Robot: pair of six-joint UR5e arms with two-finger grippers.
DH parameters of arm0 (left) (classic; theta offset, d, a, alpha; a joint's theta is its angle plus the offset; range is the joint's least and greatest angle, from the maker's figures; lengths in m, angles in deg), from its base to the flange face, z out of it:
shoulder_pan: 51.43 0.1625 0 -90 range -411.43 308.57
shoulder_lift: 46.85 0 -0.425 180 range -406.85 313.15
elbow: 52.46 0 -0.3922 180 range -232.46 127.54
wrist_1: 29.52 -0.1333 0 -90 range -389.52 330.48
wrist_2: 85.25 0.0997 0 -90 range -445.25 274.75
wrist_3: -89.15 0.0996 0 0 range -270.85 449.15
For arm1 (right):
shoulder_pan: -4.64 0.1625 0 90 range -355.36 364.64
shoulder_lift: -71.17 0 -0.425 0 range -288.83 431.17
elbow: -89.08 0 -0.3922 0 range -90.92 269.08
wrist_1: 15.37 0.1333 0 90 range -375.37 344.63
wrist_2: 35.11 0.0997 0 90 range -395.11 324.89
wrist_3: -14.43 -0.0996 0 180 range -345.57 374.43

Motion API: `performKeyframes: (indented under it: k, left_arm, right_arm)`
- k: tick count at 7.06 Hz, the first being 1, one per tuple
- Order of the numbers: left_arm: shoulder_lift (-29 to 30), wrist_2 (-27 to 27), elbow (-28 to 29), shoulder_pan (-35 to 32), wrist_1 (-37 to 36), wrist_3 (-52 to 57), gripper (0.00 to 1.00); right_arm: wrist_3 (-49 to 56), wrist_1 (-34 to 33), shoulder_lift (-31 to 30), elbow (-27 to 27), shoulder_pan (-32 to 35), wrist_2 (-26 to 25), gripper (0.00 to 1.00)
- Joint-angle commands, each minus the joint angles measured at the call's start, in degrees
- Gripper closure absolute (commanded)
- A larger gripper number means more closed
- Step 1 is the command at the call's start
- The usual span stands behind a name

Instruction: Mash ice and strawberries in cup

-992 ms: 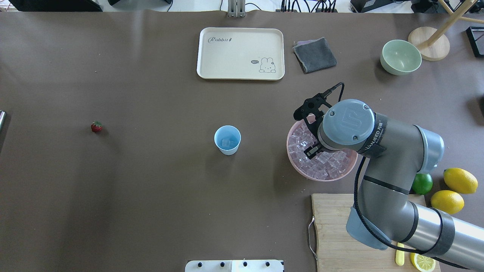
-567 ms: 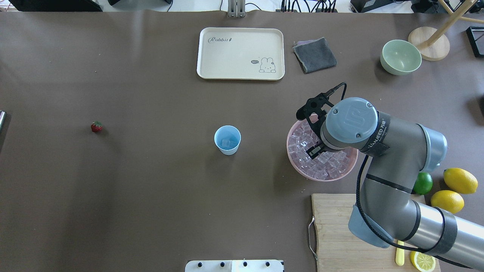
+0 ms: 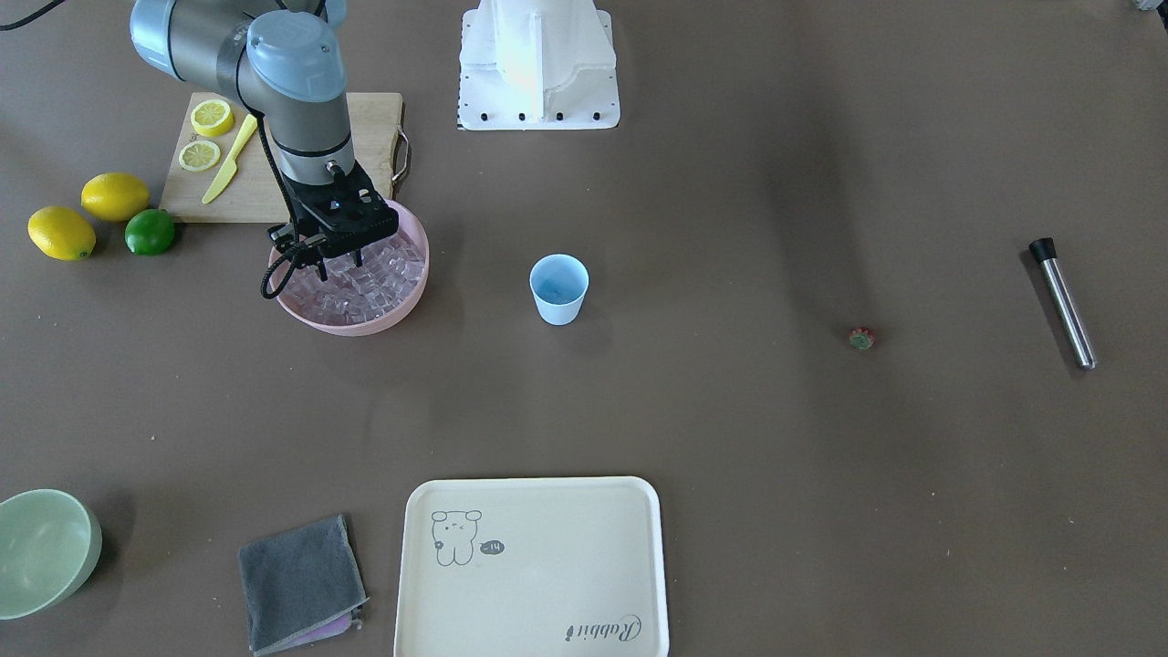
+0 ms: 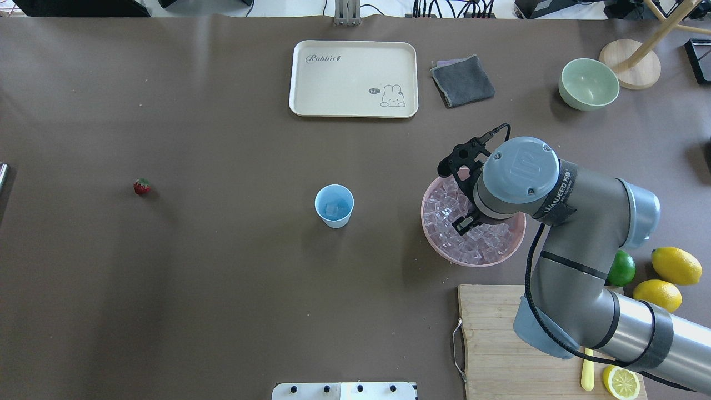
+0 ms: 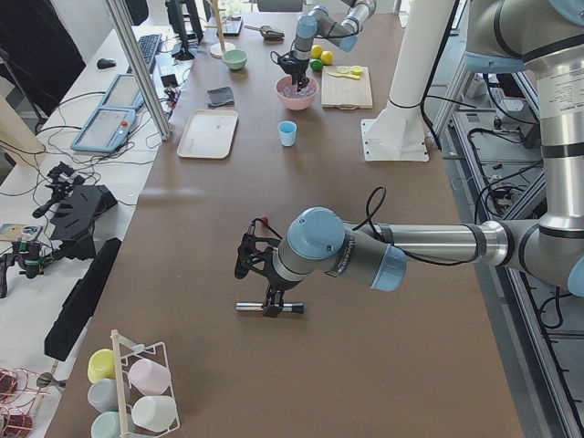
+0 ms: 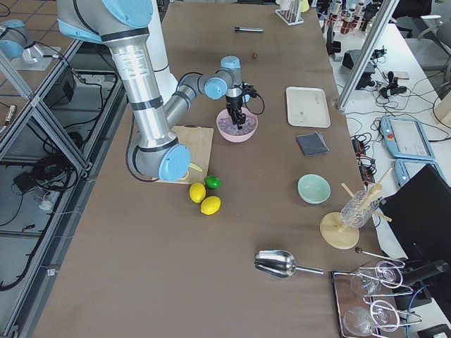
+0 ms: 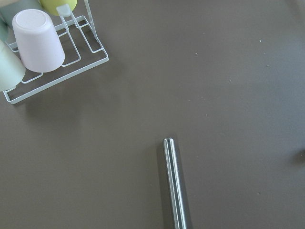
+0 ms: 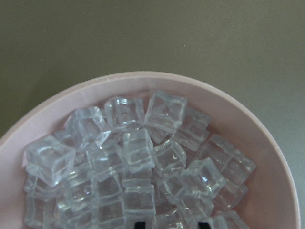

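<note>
Black fingers of your right gripper (image 3: 339,263) stand spread, tips down among the ice (image 8: 138,150) in the pink bowl (image 3: 351,328). You see the cup (image 4: 333,194) well apart from the bowl, one cube inside; the strawberry (image 4: 141,186) lies much farther, on the table (image 4: 222,289).

One blue cup (image 3: 557,308), one strawberry (image 4: 141,186), one pink bowl (image 3: 349,327), one green bowl (image 4: 589,83), two lemons (image 4: 676,265), one lime (image 4: 622,268), many ice cubes (image 8: 138,148)
</note>
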Motion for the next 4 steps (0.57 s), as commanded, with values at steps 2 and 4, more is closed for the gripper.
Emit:
performKeyframes:
  k: [2, 4]
  left_arm:
    - [-0.09, -0.02, -0.08, -0.2, 0.18, 0.04, 0.01]
    - [-0.18, -0.02, 0.0, -0.46, 0.88, -0.05, 0.01]
  right_arm:
    - [0.01, 0.0, 0.11, -0.32, -0.16, 0.18, 0.59]
    - [0.01, -0.08, -0.15, -0.23, 0.19, 0.27, 0.6]
